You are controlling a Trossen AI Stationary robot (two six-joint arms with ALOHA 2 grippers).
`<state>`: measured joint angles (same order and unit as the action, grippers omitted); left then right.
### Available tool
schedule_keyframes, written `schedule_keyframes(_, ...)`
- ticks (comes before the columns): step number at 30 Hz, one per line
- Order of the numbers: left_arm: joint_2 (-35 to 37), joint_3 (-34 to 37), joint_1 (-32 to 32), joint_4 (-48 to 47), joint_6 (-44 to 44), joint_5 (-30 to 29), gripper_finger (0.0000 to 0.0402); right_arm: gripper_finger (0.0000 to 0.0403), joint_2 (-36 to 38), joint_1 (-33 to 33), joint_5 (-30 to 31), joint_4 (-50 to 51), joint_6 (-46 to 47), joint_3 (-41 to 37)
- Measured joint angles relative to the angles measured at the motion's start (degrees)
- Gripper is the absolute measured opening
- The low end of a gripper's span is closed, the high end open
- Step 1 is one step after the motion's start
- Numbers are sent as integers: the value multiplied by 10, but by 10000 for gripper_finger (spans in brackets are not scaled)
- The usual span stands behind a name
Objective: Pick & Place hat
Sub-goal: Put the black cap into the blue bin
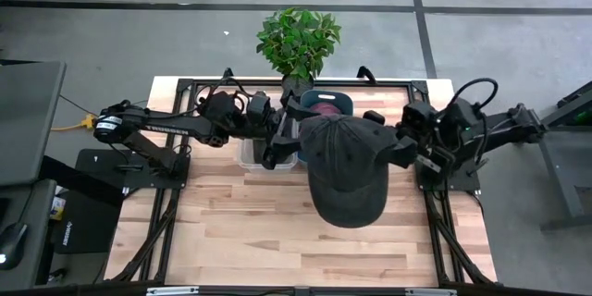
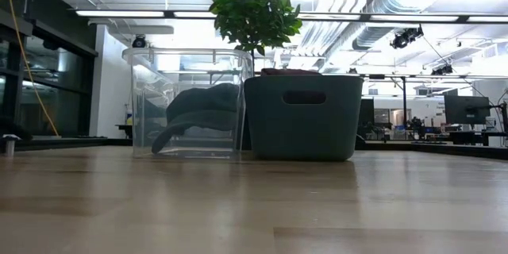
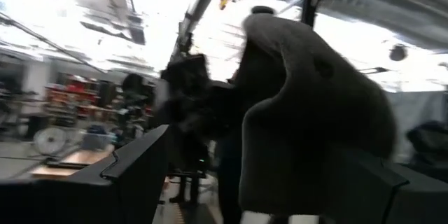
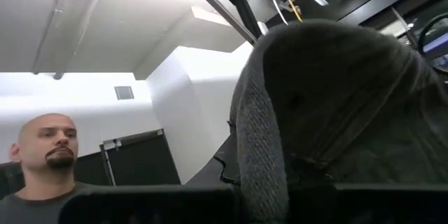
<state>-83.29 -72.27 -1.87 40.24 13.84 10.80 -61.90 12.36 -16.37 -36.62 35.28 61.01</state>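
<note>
One dark hat (image 1: 345, 171) hangs between the clenched right hand (image 1: 396, 153) and spread left hand (image 1: 275, 145).

an open lab: exposed ceiling ducts (image 2: 413, 0), strip lights, monitors (image 2: 467, 109) behind the bench.

Cap (image 1: 345, 171) hides right gripper (image 1: 396, 153) fingertips; at 12 o'clock, grey bin (image 1: 326, 102) contents indistinct.
</note>
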Motion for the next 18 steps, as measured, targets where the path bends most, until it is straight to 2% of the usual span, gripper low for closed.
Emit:
schedule_keyframes(10, 0, 0, 0, 19, 43, 99, 311, 5, 28, -6, -16, -1, 10, 0)
schedule_keyframes(18, 1, 0, 0, 36, 60, 115, 311, 5, 19, -6, -28, 2, 36, 0)
